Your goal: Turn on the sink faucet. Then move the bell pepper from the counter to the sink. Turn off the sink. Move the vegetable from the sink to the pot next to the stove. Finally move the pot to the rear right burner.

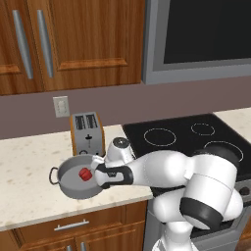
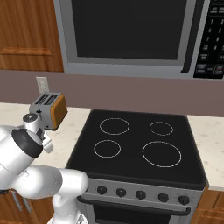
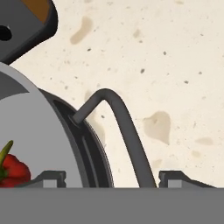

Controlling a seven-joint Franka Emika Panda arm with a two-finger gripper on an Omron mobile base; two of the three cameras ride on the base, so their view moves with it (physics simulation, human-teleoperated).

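Note:
A grey pot stands on the beige counter just left of the black stove. The red bell pepper lies inside it, and it appears again at the lower left of the hand view. My gripper hangs over the pot's right side. In the hand view the pot's dark loop handle runs between my two fingertips, which stand apart on either side of it without touching. My gripper is open. The rear right burner is bare.
A steel toaster with orange sides stands right behind the pot, against the wall. A microwave hangs over the stove. Wooden cabinets sit above and below the counter. Knobs line the stove's steel front.

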